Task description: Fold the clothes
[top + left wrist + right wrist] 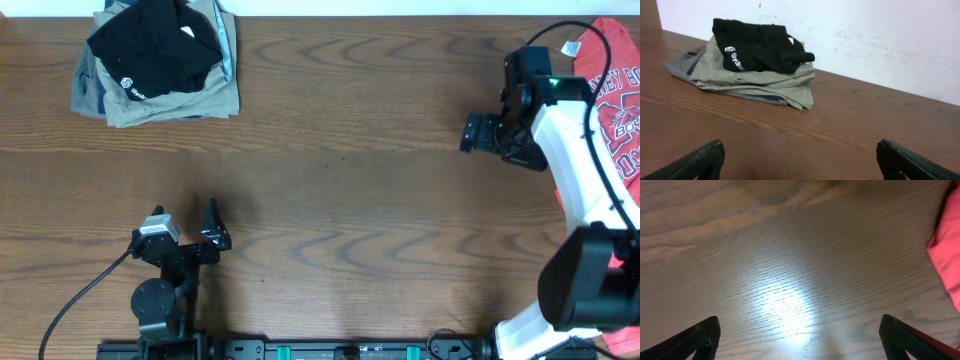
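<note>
The black T-shirt (155,50) lies in a loose bundle, not spread out, on top of the folded khaki trousers (180,95) in the far left corner of the wooden table (350,200). We can see its small white logo (128,85) facing up near the bundle's left end. From above, the heap is wider than it is deep, its longer side running roughly along the table's back edge. The left wrist view shows one rolled end of it drooping toward the right over the trousers.

The left gripper (186,225) sits at the near left of the table, well apart from the pile. Its fingers are spread wide with nothing between them but bare wood. The shirt lies straight ahead of it and a little to its left, and the wrist camera looks directly at the heap.

The right gripper (472,133) hovers over the right side of the table, its fingers likewise wide apart and empty. The red T-shirt (615,100) lies just beside it at the edge.

We judge that folding has not begun. The left arm is clearly the nearer one, and a reach forward would bring it to the bundle's long side. The shirt must come off the trousers and be laid flat on the open wood first, without dragging the trousers along.
</note>
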You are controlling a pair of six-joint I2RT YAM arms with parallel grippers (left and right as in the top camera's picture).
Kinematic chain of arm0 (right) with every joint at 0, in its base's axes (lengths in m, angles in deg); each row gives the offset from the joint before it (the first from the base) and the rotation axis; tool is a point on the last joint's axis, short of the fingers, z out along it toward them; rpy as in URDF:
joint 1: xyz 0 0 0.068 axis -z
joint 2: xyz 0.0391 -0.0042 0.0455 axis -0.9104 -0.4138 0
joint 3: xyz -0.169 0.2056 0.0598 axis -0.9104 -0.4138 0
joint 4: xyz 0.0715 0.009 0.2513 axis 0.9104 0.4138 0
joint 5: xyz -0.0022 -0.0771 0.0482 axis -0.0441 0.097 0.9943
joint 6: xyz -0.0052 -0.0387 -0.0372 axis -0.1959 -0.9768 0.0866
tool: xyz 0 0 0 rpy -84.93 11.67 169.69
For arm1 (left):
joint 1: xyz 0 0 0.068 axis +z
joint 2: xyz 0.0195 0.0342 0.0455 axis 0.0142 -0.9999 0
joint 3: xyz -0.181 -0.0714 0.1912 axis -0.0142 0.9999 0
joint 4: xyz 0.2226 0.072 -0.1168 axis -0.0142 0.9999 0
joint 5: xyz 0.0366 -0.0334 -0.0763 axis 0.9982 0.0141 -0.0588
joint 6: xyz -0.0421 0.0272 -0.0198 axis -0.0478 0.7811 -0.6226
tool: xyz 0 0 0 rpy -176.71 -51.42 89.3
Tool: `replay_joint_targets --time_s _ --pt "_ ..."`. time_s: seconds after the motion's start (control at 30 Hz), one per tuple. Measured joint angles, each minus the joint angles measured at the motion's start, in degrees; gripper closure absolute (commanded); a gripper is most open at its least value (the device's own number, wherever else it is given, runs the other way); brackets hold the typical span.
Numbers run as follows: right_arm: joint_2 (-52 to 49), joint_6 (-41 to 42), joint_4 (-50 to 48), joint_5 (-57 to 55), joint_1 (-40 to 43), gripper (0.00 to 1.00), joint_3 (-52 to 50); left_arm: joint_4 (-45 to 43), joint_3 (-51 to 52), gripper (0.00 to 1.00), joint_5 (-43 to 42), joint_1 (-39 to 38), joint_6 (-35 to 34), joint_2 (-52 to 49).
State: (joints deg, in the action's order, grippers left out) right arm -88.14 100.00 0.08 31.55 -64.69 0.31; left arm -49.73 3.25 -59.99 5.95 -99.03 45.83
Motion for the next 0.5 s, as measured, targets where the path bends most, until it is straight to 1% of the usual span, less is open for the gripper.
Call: replay_joint_targets --time_s 0.13,0.43,0.5 --pt "6.05 0.0 -0.02 0.0 -0.72 0.01 -0.02 0.0 -0.02 0.02 0.0 0.0 0.0 0.0" --pt "28.55 -0.26 0.0 -0.04 -3.15 0.01 0.0 0.0 0.0 0.02 0.0 0.0 0.0 0.0" --pt "32.06 -0.44 0.04 -0.04 -3.15 0.01 0.0 0.0 0.0 0.02 0.0 0.0 0.0 -0.02"
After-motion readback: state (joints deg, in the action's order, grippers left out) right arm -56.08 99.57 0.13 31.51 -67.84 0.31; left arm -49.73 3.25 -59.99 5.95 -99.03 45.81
